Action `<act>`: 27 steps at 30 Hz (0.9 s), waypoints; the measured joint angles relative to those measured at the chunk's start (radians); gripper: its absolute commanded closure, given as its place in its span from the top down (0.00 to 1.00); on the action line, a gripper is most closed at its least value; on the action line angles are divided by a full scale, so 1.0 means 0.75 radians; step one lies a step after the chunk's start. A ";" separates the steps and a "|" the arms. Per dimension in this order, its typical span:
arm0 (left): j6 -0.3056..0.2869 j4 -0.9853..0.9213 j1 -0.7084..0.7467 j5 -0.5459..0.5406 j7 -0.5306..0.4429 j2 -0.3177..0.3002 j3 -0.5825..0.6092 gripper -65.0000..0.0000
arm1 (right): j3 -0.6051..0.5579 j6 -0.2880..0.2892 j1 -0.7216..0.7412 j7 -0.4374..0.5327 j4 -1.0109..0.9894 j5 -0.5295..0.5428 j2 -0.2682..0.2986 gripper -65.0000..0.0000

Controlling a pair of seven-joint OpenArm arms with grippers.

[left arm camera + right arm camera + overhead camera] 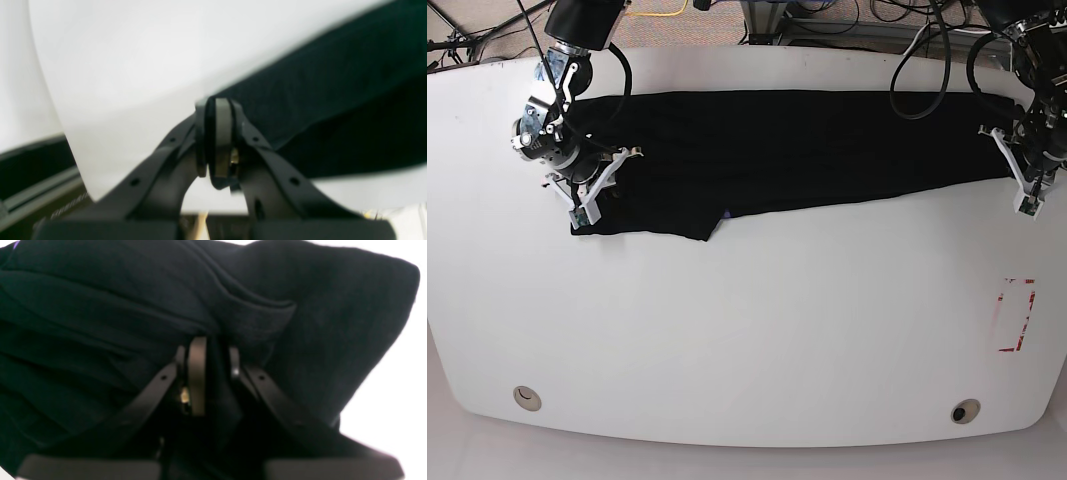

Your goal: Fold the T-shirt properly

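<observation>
One large black soft cloth T-shirt (787, 150) lies spread in a long band across the far half of the white oval table (747, 340), reaching from the right arm's side of the base view to the left arm's side. A small bluish-purple speck shows at its near hem; no print can be made out.

The right fingers (213, 350) sit at the shirt's end on that arm's side, buried in the cloth. In the right wrist view a bunch of black fabric runs between the two pads, and a folded hem lies just above their tips. They stand narrowly apart, pinched on the cloth.

The left fingers (217, 110) are at the shirt's opposite end, holding the cloth's edge. In the left wrist view, which is blurred, the pads are pressed together, and I see dark fabric between them. The dark cloth (333, 100) stretches away to one side behind them.

Count: one T-shirt, two arms, and one red-marked rectangle (1017, 315) on the table near the left arm.
</observation>
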 measured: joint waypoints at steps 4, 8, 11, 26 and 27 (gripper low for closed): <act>0.001 -0.002 0.028 0.001 -0.008 -0.036 0.022 0.00 | 0.000 0.001 0.001 -0.002 0.000 -0.002 -0.001 0.13; 0.001 -0.002 0.069 -0.006 -0.009 -0.040 0.022 0.00 | 0.000 0.000 0.000 -0.001 0.000 -0.001 -0.003 0.13; 0.000 -0.007 0.090 0.008 -0.003 -0.035 0.032 0.01 | 0.000 0.001 -0.001 0.000 0.000 0.001 -0.003 0.13; 0.000 -0.231 0.055 0.013 -0.004 -0.083 0.029 0.66 | 0.001 -0.003 -0.017 0.014 0.001 0.011 -0.003 0.13; 0.003 -0.247 0.043 0.012 -0.003 -0.087 0.026 0.67 | 0.001 -0.003 -0.019 0.014 0.002 0.011 -0.003 0.13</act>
